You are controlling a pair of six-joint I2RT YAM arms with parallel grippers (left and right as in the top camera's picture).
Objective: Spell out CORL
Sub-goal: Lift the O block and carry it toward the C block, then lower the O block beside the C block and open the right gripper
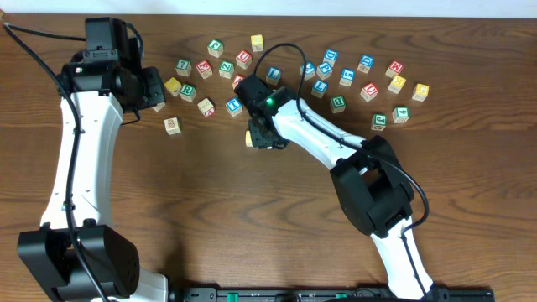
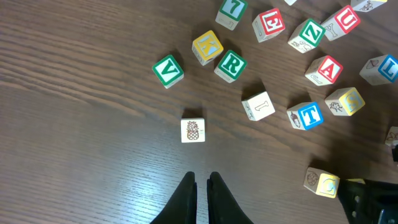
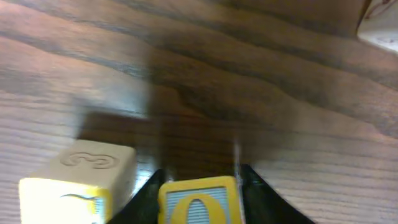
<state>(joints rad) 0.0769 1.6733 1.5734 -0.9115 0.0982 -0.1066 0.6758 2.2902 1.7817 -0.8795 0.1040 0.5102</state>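
On the table (image 1: 210,218), at its left, left hand (image 2: 202,186): hovering over bare wood, fingers drawn almost together, gripping nothing.
R block (image 2: 230,65): lying green-lettered just beside a yellow K block (image 2: 207,46), apart from both hands.
Yellow-sided block (image 3: 81,177): sitting just beside the O block (image 3: 199,205), its letter unreadable.
Right hand (image 3: 199,180): letting go of the yellow O block near the table's middle.
L block (image 2: 379,68): lying among the loose blocks.

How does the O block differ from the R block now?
The O block has a yellow frame; the R block has a green one. The O block is being let go by the right gripper; the R block lies free beside a yellow K block. Both are letter cubes.
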